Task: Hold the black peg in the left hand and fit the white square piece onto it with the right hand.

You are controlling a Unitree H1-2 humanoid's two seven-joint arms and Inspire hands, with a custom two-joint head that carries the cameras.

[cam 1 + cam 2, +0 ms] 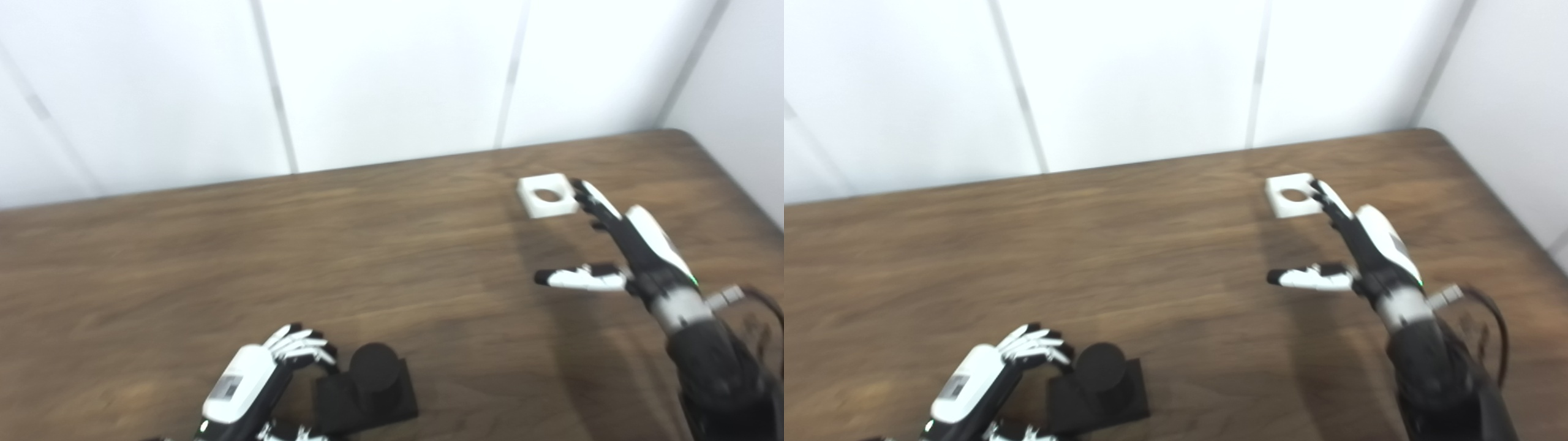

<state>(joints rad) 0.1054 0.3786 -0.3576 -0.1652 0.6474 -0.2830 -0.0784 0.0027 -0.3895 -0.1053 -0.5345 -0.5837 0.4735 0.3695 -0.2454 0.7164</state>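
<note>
The black peg [367, 386], a round post on a square black base, stands on the table near the front edge. My left hand [257, 383] sits just left of it, open, its curled fingers close to the base without gripping it. The white square piece [547, 195] with a round hole lies flat at the far right of the table. My right hand [612, 245] is open, thumb spread to the left, and its fingertips [582, 191] reach the piece's right edge; whether they touch it is unclear.
The brown wooden table [306, 257] ends at white wall panels behind and at a rounded corner on the far right. A cable [759, 306] runs off my right wrist.
</note>
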